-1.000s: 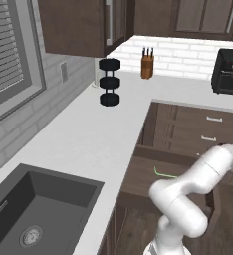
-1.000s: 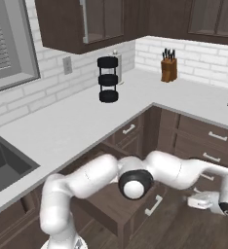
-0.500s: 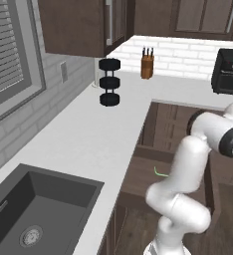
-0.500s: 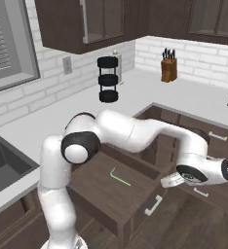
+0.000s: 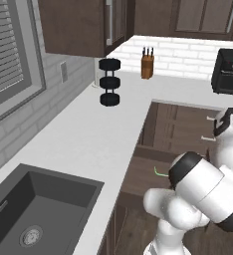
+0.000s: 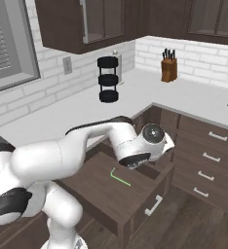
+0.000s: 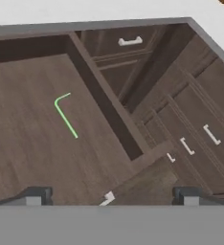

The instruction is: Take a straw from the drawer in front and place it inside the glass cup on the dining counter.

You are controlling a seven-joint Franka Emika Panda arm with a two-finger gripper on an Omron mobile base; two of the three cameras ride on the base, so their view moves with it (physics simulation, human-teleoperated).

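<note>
The thin green straw [image 7: 66,115] with a bent tip lies flat on the brown floor of the open drawer [image 7: 23,143]. It also shows as a green line in the right base view [image 6: 120,176] and the left base view [image 5: 160,173]. My gripper [image 7: 111,196] hovers above the drawer's front right corner. It looks down into the drawer, open wide with nothing between its fingertips [image 7: 35,195]. The straw lies up and to the left of the gripper in the hand view, apart from it. The glass cup and the dining counter are out of view.
The white L-shaped counter [image 5: 83,144] holds a dark sink [image 5: 34,214], a black tiered stand [image 6: 107,79], a knife block [image 6: 168,69] and a black appliance [image 5: 229,72]. Closed drawers with silver handles [image 6: 211,156] stand right of the open drawer. My own arm [image 6: 86,151] arches over the drawer.
The arm has swung up and folded back from low at the right, so the hand now hangs over the open drawer. The straw has not moved. The jaws stayed open.
</note>
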